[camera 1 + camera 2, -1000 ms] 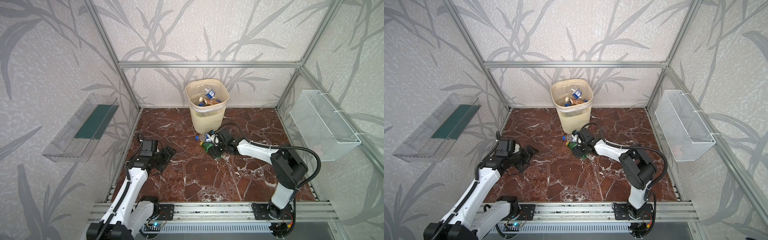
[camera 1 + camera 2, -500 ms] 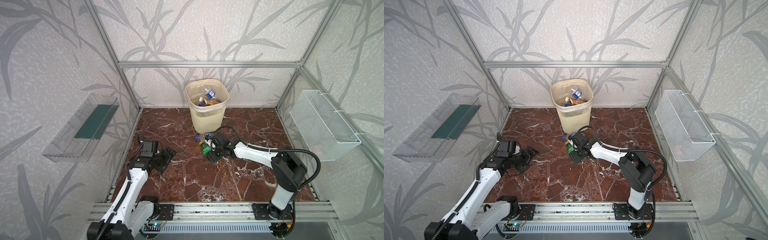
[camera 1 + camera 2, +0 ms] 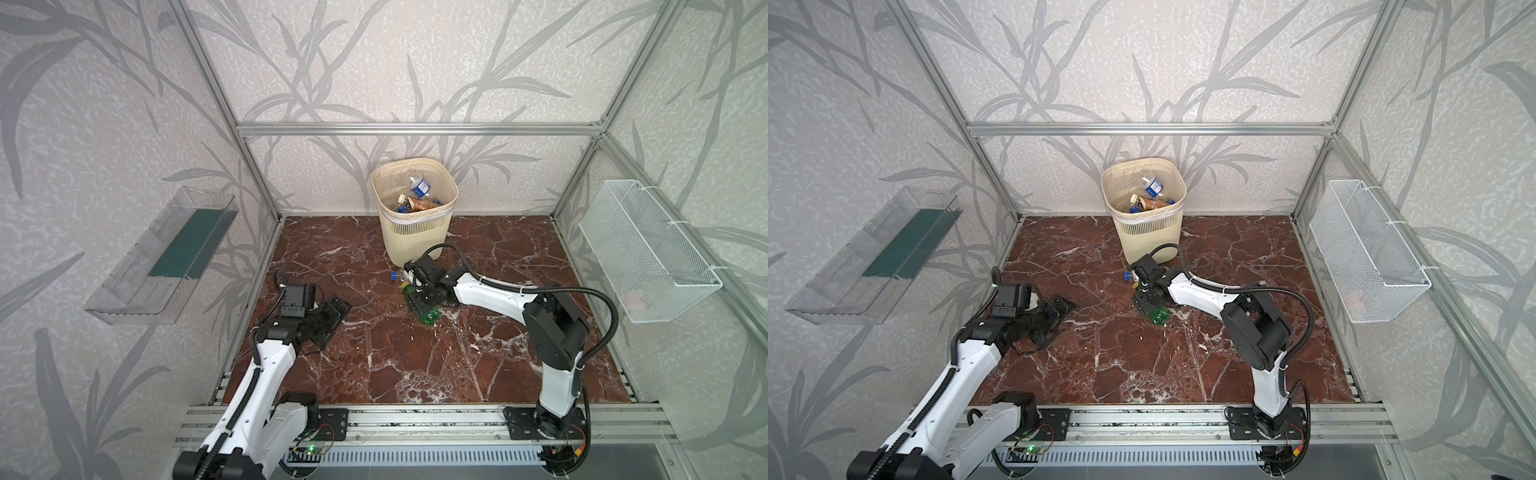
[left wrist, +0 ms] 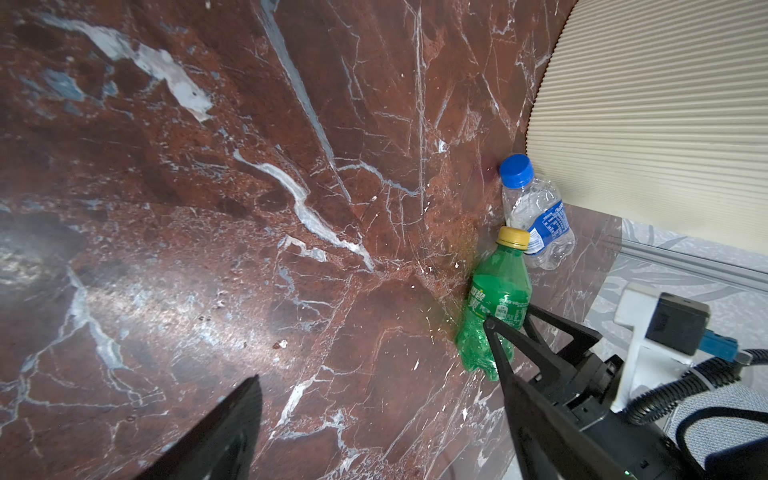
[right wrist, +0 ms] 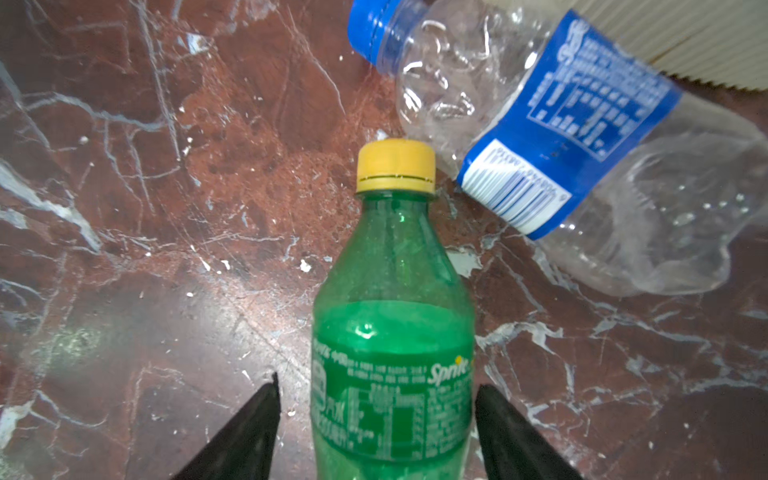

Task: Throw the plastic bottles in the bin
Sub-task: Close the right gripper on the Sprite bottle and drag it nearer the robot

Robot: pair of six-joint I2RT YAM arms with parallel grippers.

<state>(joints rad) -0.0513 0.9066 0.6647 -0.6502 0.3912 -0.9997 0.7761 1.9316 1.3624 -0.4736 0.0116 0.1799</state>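
Green Sprite bottle (image 5: 392, 332) lay on the marble floor (image 5: 124, 208) near the bin (image 3: 415, 237), just beside a clear blue-labelled bottle (image 5: 582, 124). The right gripper (image 5: 374, 384) straddled it, not yet clamped, while the left gripper (image 3: 337, 306) stood spread, well apart.

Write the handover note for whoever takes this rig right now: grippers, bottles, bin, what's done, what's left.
Left gripper: open and empty, low over the floor, away from the bottles.
Right gripper: open, jaws either side of the green bottle at its label. A gap shows on one side, so it is not clamped.
The green bottle lies on the floor, its yellow cap next to the clear bottle with the blue label, which lies at the foot of the bin.
Done: several binned bottles show inside.
Left: close on the green bottle, drop it in the bin, then fetch the clear bottle.
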